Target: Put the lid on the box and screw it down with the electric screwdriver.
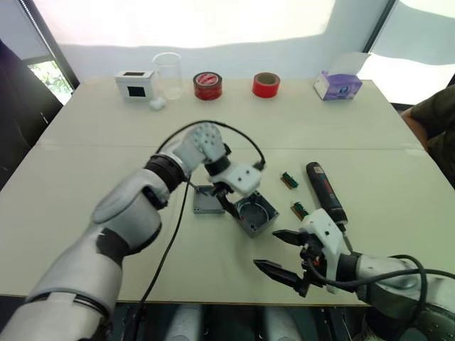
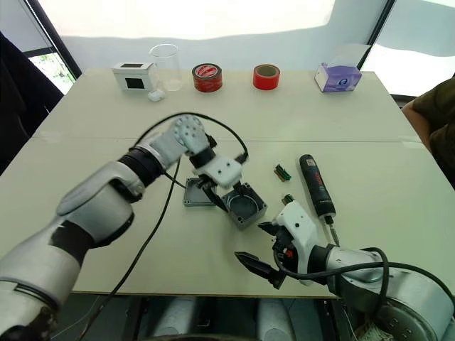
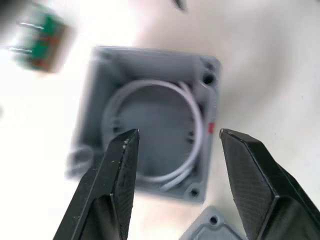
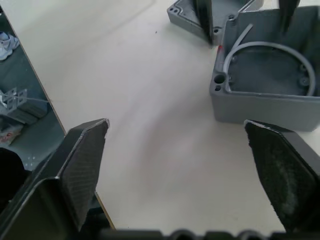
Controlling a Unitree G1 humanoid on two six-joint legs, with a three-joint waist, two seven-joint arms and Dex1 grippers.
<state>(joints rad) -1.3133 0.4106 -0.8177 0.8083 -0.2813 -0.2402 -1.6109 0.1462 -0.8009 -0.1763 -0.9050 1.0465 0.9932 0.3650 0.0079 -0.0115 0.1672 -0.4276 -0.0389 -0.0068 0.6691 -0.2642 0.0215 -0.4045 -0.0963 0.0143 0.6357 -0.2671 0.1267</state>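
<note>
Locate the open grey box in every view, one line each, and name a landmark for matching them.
Left eye view: the box sits centre, just below the left gripper.
Right eye view: centre, right of the lid.
Left wrist view: centre, open side up.
Right wrist view: upper right.
Shared landmark: the white ring inside the box.

We count one grey box [image 1: 255,214], open at the top, and one grey lid [image 1: 206,201] lying just beside it. There is one black electric screwdriver [image 1: 325,193]. We see two small green parts [image 1: 288,180] near the screwdriver, and two rolls of red tape [image 1: 207,86] at the far side of the surface [image 1: 370,128]. We also count one clear beaker [image 1: 168,74], one white box with a black face [image 1: 135,83] and one purple tissue box [image 1: 338,85].
</note>
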